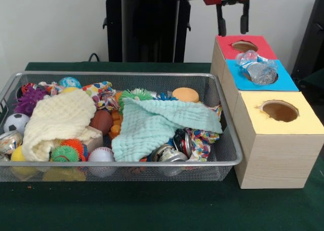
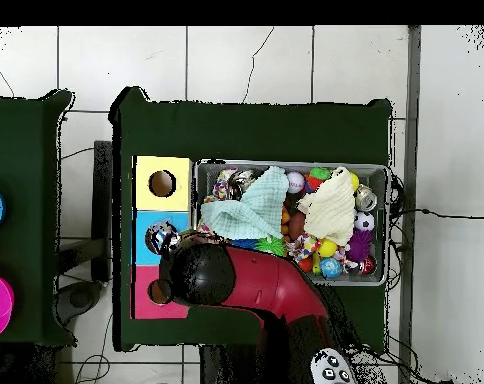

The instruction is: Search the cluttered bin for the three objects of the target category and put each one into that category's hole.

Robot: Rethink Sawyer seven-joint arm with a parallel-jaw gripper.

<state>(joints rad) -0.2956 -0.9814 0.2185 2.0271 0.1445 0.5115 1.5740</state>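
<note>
Bin [image 1: 229, 162]: silver wire mesh; crammed full

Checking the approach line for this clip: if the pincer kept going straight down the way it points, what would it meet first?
Most likely the red-topped box, near its hole. The pincer hangs open just above it; depth is unclear, so it could land on the red top instead of the opening.

A robotics lab: a green-covered table [image 1: 152, 205] on a tiled floor [image 2: 286, 65], cables trailing, with the robot's pedestal [image 1: 149, 26] at the frame's top centre.
</note>
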